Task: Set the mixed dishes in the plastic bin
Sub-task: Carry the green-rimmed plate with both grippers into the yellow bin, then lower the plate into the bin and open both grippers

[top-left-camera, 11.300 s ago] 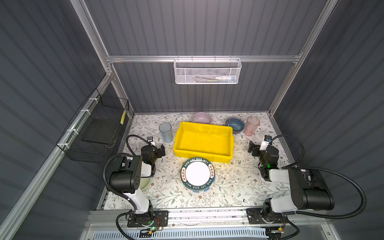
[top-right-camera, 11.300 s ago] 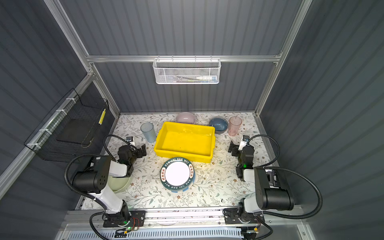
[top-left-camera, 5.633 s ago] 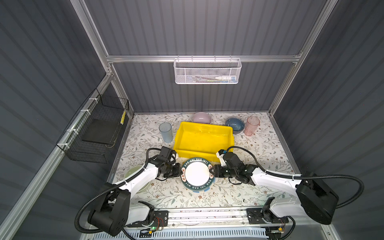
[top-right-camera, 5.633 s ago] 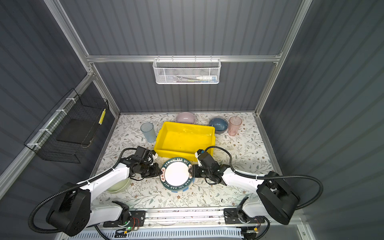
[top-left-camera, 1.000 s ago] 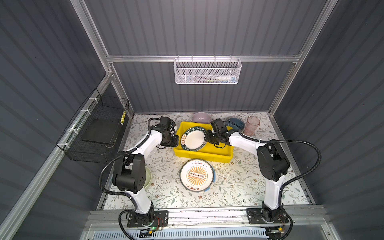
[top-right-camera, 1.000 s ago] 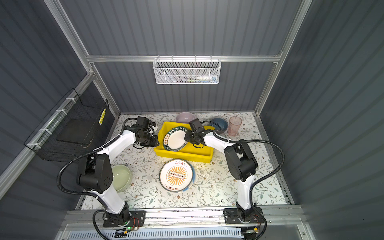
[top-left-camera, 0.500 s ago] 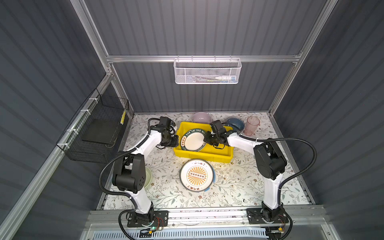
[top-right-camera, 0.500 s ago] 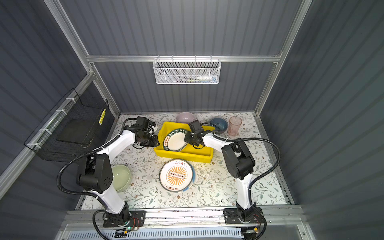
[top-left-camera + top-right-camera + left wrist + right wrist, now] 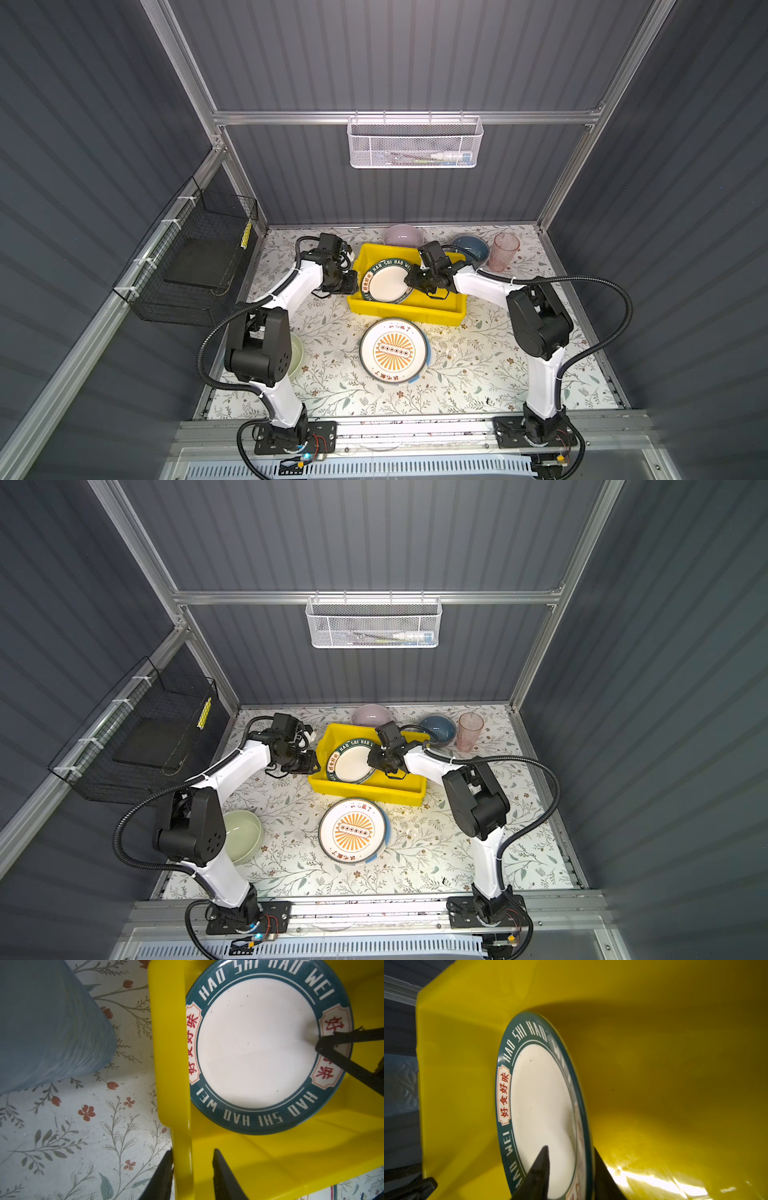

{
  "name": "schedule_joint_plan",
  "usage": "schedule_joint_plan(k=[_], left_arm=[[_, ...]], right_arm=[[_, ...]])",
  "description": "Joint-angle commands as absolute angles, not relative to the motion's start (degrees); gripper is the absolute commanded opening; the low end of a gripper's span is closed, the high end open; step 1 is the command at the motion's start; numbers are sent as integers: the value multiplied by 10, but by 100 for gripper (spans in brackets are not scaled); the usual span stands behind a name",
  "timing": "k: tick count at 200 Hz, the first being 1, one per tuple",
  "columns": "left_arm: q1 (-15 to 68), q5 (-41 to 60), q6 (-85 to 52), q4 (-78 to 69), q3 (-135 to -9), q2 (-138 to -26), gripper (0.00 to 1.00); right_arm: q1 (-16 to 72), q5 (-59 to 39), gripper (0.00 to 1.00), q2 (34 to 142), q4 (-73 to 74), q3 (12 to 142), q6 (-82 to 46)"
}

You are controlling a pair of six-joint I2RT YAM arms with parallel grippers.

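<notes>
The green-rimmed lettered plate lies in the left part of the yellow plastic bin. My right gripper is open, with one finger over the plate's face and the other outside its right rim. My left gripper straddles the bin's left wall; its outer finger touches the rim and a gap shows at the inner one. The orange sunburst plate tops a stack in front of the bin. A blue tumbler stands beside the left gripper.
Behind the bin are a lilac bowl, a dark blue bowl and a pink tumbler. A pale green bowl sits by the left arm's base. A black wire basket hangs on the left wall and a white mesh basket on the back wall.
The lettered plate came off the stack and went into the bin. Over the last second it settled lower there and the right jaws parted from its rim. The left jaws widened slightly.
</notes>
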State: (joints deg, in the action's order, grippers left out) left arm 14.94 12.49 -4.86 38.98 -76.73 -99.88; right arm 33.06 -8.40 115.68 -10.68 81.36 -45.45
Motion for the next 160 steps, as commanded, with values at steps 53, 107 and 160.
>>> schedule_joint_plan(k=[53,107,160], left_arm=[[152,170,-44,367,-741,-946,34],[152,165,-49,364,-729,-925,36],[152,210,-58,380,-704,-872,43]], right_arm=[[339,-57,45,1164,-131,820,-418],[338,-50,51,1164,-134,807,-411],[339,-36,56,1164,-149,805,-403]])
